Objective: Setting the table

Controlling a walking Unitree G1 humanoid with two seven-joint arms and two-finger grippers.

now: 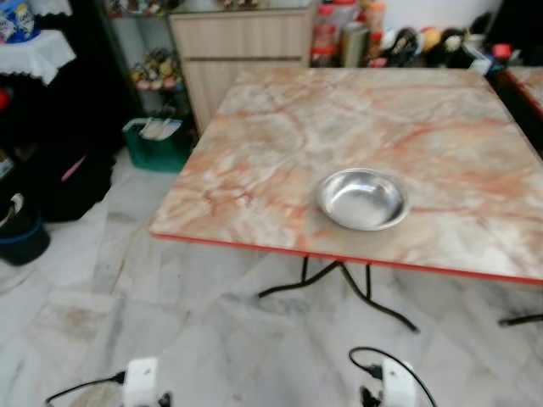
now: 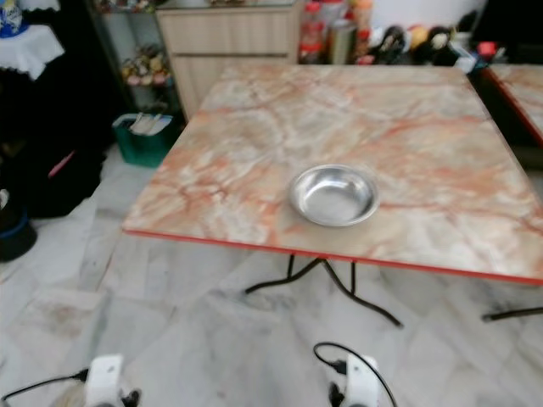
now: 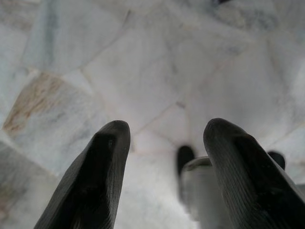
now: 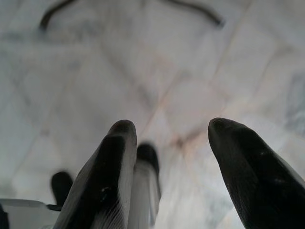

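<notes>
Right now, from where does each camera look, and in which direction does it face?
Left eye view: on the head, facing forward and down at the marble table with a steel bowl; both arms' white ends at the bottom.
Right eye view: same scene, same bowl, shifted sideways.
Left wrist view: down at the tiled floor between the left gripper fingers, apart.
Right wrist view: likewise, right gripper, fingers apart.

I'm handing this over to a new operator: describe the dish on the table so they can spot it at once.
Start at the big square table with the pink-orange marble top and red edge. On it, close to the near edge and a little right of centre, sits a shallow round metal bowl. It looks empty, and its shiny silver stands out from the marbled surface.
</notes>
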